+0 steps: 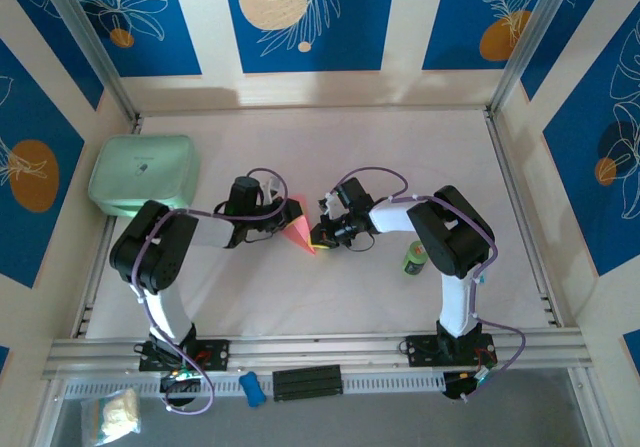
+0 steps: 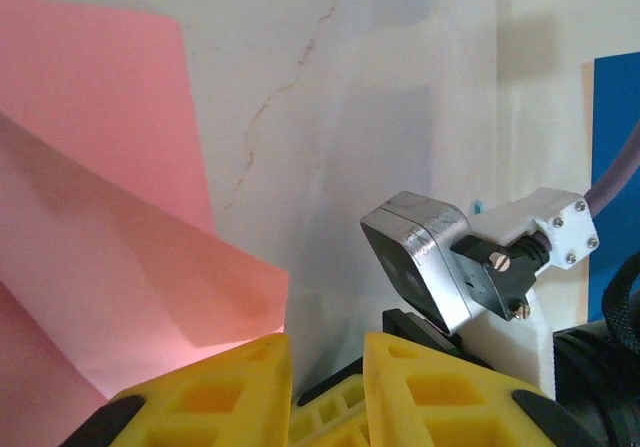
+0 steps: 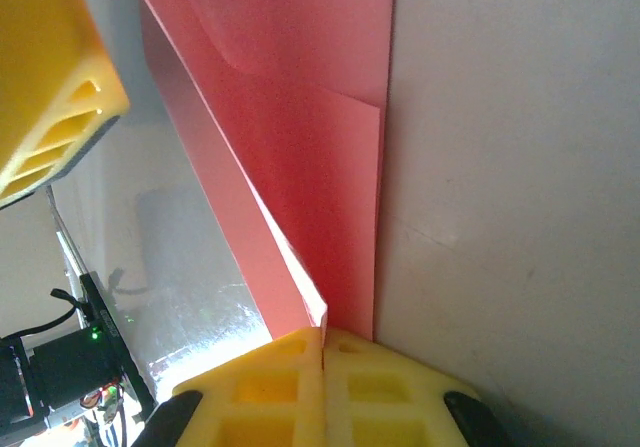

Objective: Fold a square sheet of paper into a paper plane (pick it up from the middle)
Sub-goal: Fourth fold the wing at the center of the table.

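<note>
The pink-red folded paper plane (image 1: 302, 229) lies in the middle of the white table (image 1: 400, 157), between the two arms. It is a thin, pointy shape. From above, its long side runs from far to near and leans a bit to the right. The wide end is at the far side. The sharp tip points to the near side.

The right gripper (image 3: 323, 362) has its two yellow fingers pressed together on that sharp tip. In the right wrist view the paper fans out from the fingers, and a fold line runs up the middle of it.

The left gripper (image 2: 327, 387) is at the wide end. Its two yellow fingers are apart, with a gap between them. The paper sits just beside one finger, but I cannot tell if it touches. Past the fingers, the left wrist view shows a small grey camera box (image 2: 425, 257) on the right arm.

A mint-green rounded case (image 1: 142, 172) sits far off at the left back corner. It has a faint mark on its lid, too small to read. A small green can (image 1: 415, 259) stands by the right arm. Its label is too small to read as well.
</note>
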Robot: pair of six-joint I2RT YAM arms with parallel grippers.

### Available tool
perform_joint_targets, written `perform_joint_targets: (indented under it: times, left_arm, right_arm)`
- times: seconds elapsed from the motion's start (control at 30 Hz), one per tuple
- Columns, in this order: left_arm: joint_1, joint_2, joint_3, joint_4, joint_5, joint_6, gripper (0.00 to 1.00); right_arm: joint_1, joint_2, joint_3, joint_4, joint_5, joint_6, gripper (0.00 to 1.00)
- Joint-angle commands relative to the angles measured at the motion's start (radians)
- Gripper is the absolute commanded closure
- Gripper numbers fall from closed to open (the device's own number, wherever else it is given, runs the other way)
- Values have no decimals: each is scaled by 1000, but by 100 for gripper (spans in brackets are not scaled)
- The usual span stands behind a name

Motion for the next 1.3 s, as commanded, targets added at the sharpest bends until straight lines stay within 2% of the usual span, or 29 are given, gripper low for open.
perform_joint_targets:
  times: [0.0,0.23,0.83,1.27]
  left_arm:
    - [8,-5,-25,7,2,18,76]
    - [5,31,-24,21,-3,9,83]
    - [-16,91,37,9,14,12,84]
    - [-17,116,54,13,21,12,83]
  right_arm:
    - [-17,48,-31,-66,78,0,100]
    - [-18,52,-29,-65,77,-1,100]
    - [-19,68,-21,-85,82,-18,96]
    - [-19,74,-23,-89,100,-28,98]
